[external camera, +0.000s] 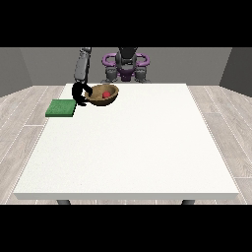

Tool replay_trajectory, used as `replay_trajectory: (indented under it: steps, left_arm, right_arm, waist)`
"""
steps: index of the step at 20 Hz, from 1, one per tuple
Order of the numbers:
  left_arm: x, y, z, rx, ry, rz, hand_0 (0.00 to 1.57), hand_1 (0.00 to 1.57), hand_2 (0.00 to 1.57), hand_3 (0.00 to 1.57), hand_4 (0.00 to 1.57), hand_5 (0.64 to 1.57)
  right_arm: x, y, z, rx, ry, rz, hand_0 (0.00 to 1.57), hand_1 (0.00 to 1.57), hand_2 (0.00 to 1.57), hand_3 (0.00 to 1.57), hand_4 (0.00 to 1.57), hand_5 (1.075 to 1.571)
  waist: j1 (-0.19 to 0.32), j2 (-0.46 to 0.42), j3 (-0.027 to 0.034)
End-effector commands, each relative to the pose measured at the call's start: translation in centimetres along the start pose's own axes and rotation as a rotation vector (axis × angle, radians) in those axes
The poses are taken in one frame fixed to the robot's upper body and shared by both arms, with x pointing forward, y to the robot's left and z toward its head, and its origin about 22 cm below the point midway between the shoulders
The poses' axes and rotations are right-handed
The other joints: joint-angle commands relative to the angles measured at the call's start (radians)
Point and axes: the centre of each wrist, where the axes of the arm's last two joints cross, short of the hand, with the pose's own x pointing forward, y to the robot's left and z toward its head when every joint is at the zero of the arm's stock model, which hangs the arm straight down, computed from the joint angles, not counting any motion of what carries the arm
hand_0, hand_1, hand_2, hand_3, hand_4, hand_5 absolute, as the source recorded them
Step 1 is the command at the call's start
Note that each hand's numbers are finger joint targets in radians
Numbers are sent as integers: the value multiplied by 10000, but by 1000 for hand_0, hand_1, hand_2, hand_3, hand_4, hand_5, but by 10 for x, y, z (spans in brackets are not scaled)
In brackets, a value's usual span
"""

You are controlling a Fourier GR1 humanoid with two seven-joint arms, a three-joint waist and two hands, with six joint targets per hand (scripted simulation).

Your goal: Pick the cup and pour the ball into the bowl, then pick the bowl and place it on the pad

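Observation:
A brown wooden bowl (pixel 104 95) sits tilted at the table's far left, with a red ball (pixel 105 94) inside it. The black hand at the view's left (pixel 79 92) is at the bowl's left rim, its fingers curled round that rim. A green square pad (pixel 61 108) lies flat on the table just left of the hand and bowl. No cup shows in the view. The other hand is out of sight.
The white table (pixel 133 147) stretches wide towards the camera and to the right. The robot's torso (pixel 126 66) stands behind the far edge. Wooden floor surrounds the table.

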Motion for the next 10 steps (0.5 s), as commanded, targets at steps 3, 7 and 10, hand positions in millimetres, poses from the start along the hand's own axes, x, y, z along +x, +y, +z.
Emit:
replay_trajectory:
  steps: [3, 7, 10]
  left_arm:
    - [12, 14, 2, 177, -213, 67, 0, 0, 0, 0, 1129, 1517]
    - [-13, 22, 15, 8, 248, 148, 0, 0, 0, 0, 1175, 1525]
    - [-18, 29, 18, 478, 722, 216, 0, 0, 0, 0, 1191, 1528]
  right_arm:
    - [1, -58, 12, -1539, 1993, 2029, 1571, 1571, 1571, 1424, 948, 1530]
    - [41, -67, -9, -2026, 1877, 2683, 1571, 1571, 1571, 1267, 1021, 1545]
    - [72, -70, -22, -1960, 2027, 3053, 1571, 1571, 1571, 1111, 1026, 1548]
  waist:
    - [-73, 609, 533]
    - [74, 102, 500]
    - [-492, -246, 503]
